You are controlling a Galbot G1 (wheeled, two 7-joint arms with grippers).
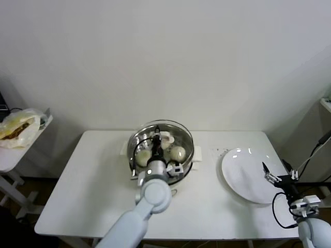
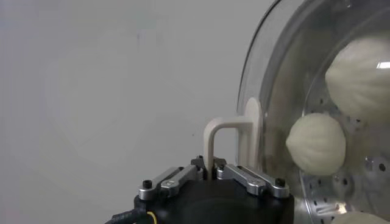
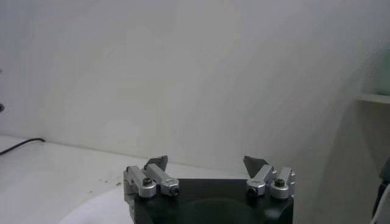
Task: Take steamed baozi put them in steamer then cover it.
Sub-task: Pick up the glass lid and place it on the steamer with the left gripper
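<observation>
The steamer (image 1: 184, 166) stands at the table's middle back, with cream-white baozi (image 1: 177, 153) on its perforated tray. My left gripper (image 1: 156, 141) is shut on the cream bar handle (image 2: 222, 130) of the clear glass cover (image 1: 182, 129), which is over the pot. I cannot tell whether the cover rests on the rim. In the left wrist view my left gripper (image 2: 209, 168) pinches the handle, and baozi (image 2: 315, 144) show through the cover (image 2: 274, 91). My right gripper (image 1: 269, 173) is open and empty over the right side of the white plate; it also shows in the right wrist view (image 3: 206, 163).
An empty white plate (image 1: 243, 178) lies on the table's right side. A small side table with a bag of food (image 1: 18, 129) stands at far left. A shelf (image 1: 326, 103) and cables are at far right. The white wall is close behind.
</observation>
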